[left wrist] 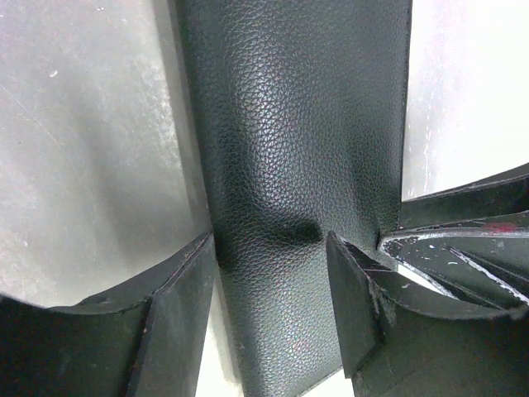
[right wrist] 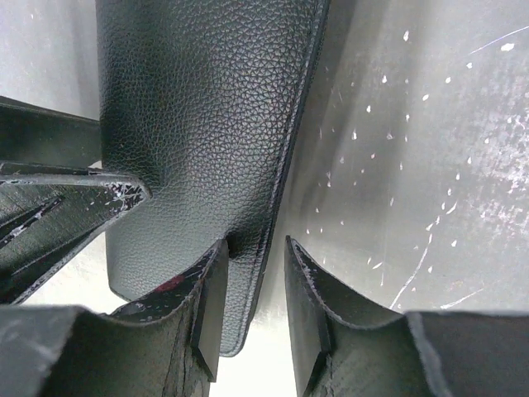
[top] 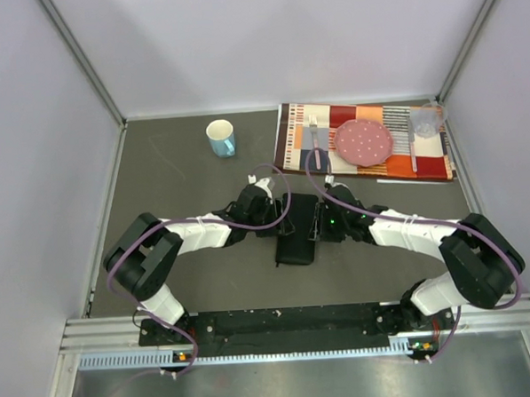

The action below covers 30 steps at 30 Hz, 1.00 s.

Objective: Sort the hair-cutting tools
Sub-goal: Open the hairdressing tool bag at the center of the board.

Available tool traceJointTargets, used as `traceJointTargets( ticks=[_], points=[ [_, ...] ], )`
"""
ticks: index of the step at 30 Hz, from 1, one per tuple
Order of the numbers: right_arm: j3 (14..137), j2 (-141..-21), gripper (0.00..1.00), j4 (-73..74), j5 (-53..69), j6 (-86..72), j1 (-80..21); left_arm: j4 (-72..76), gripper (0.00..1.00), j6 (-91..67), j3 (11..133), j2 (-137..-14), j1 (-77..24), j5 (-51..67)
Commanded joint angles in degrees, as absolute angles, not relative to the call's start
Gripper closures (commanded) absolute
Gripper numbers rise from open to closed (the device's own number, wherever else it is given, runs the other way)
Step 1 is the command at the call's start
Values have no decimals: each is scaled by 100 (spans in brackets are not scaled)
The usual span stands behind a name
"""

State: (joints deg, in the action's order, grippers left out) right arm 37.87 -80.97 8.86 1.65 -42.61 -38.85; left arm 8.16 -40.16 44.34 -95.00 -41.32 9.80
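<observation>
Surface: grey table (top: 175, 181) lying between white walls.
Right gripper (right wrist: 254, 248): part open around one edge of the black zip case (top: 296, 241), likely for opening it.
Left gripper (left wrist: 271, 244): straddling its leather; whether it is clamping, I cannot tell.
Hair-cutting tools: none showing, presumably lying inside.
Beyond: mug (top: 221, 138) and placemat (top: 289, 148) sitting apart.

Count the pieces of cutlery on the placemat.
2. A fork lies left of the pink plate; a second utensil lies right of it, beside the clear cup. Nothing else shows; the plate could hide more.
</observation>
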Motion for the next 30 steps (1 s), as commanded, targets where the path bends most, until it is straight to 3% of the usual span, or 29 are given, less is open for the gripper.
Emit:
traceJointTargets(
  ticks=[1,6,11,16,24,30],
  points=[
    [3982,-7964,67,634,96,-4140,-3850,835,40,-4061,4289,-9325,-4201,1256],
    [3998,-7664,65,80,763,-3982,-3850,818,41,-4078,4254,-9238,-4236,1283],
    [4192,-7436,61,44,1221,-3868,-3850,203,27,-4043,4324,-8729,-4236,460],
    [4394,-7409,58,-132,1502,-3700,-3850,-588,20,-3929,4430,-7852,-4236,-341],
    [4850,-8023,57,-720,2257,-3849,-3850,-1660,17,-4218,4412,-6338,-4236,-1984],
    [5527,-8937,57,-1010,2724,-3972,-3981,-1933,16,-4289,4122,-5301,-4228,-2513]
  ],
)
